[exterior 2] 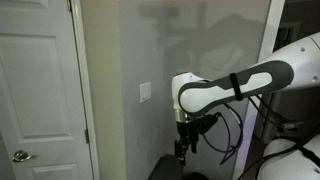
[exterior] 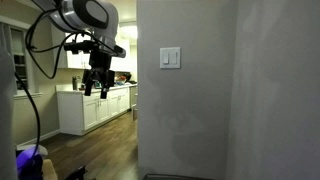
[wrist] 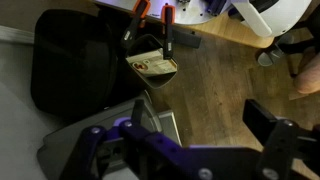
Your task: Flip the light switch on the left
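As far as the pictures showed, no part of the task was done. The switch [exterior: 167, 58], which was the left paddle of the white plate [exterior: 171, 58] on the grey wall [exterior: 200, 120], was untouched, and nothing stood near it. It was too small to tell whether it was tipped up or down.

The gripper [exterior: 97, 82] hung well apart from the plate, to its left and a little lower, out in the room in front of the kitchen cabinets [exterior: 95, 108]. In an exterior view from the side, the gripper [exterior 2: 183, 148] was below the plate and away from the wall, and it pointed down toward the floor, not toward the plate. The wrist view agreed with this. It showed a wooden floor [wrist: 230, 70], a black bag [wrist: 70, 60], a small bin and other things under the gripper, with no plate in sight. There the jaws stood wide apart, and nothing was between them.

So I judged that all of the work was left. The arm would have to turn the gripper toward the wall and carry it over to the plate. It would then have to press on the left paddle alone. The right paddle lay just beside it, so a careless push could perhaps flip the wrong one, or both.
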You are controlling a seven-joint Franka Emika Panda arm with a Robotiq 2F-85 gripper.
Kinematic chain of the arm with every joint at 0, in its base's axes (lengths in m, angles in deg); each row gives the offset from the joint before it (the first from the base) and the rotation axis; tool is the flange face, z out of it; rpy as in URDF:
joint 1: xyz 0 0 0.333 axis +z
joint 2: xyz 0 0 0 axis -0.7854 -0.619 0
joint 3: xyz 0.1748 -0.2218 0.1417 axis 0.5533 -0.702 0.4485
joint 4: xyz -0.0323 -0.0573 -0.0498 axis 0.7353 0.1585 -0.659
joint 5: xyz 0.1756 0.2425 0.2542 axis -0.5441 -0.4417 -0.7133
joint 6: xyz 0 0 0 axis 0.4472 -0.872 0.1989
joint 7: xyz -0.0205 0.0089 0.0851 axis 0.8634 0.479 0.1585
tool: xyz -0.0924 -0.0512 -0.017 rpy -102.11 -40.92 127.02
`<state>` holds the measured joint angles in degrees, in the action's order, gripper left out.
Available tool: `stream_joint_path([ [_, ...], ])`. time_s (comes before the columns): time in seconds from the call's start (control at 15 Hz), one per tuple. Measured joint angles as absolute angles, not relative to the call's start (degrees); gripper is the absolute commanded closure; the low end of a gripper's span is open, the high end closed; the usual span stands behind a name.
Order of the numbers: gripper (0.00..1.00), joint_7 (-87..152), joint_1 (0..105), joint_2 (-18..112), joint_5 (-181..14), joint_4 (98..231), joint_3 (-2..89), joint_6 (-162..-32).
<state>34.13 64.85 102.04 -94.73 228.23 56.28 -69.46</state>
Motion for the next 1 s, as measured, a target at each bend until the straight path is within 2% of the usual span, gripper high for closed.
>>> stream_joint_path([
  [0.33,0.0,34.13,64.85,102.04,-94.73,228.23,56.28,-69.46],
  [0.4,0.25,34.13,64.85,102.04,-94.73,228.23,56.28,-69.46],
  [0.47,0.26,34.13,64.85,102.04,-94.73,228.23,56.28,-69.46],
  [1.0,0.79,36.96,63.61,97.6,-88.74,223.14,55.83,-73.86],
])
